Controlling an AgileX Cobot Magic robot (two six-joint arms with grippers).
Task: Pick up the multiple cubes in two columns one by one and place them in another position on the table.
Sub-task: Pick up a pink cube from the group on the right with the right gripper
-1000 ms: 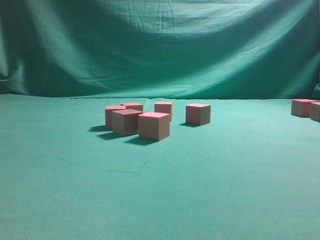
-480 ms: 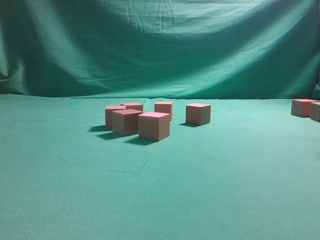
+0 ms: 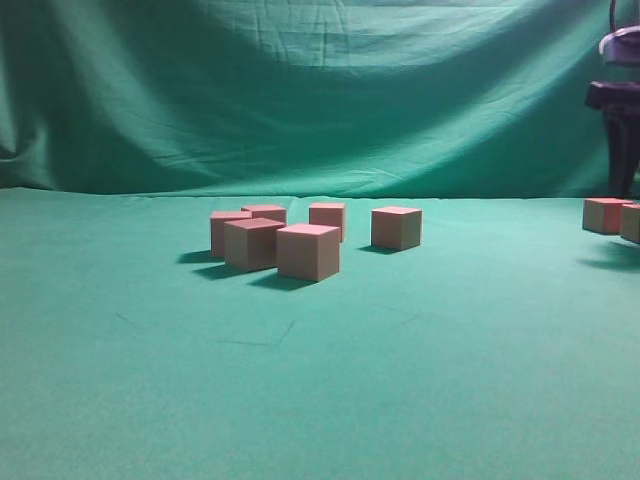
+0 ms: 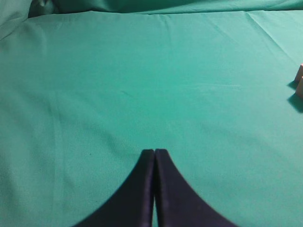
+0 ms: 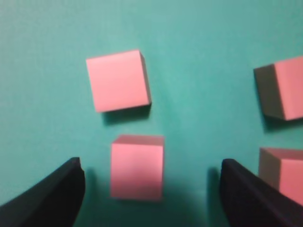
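Observation:
Several pink cubes stand in a loose cluster at mid-table in the exterior view. Two more cubes sit at the far right edge. My right arm hangs above them. In the right wrist view my right gripper is open above the cloth. One cube lies between its fingers, left of centre, untouched. Another cube lies beyond it, and two more are at the right edge. My left gripper is shut and empty over bare cloth, and cube corners show at its right edge.
The table is covered in green cloth, and a green curtain hangs behind it. The arm's shadow falls on the cloth near the right cubes.
My right arm has come into the exterior view at the upper right, above the far right cubes, and its shadow now lies on the cloth. The cubes have not moved.

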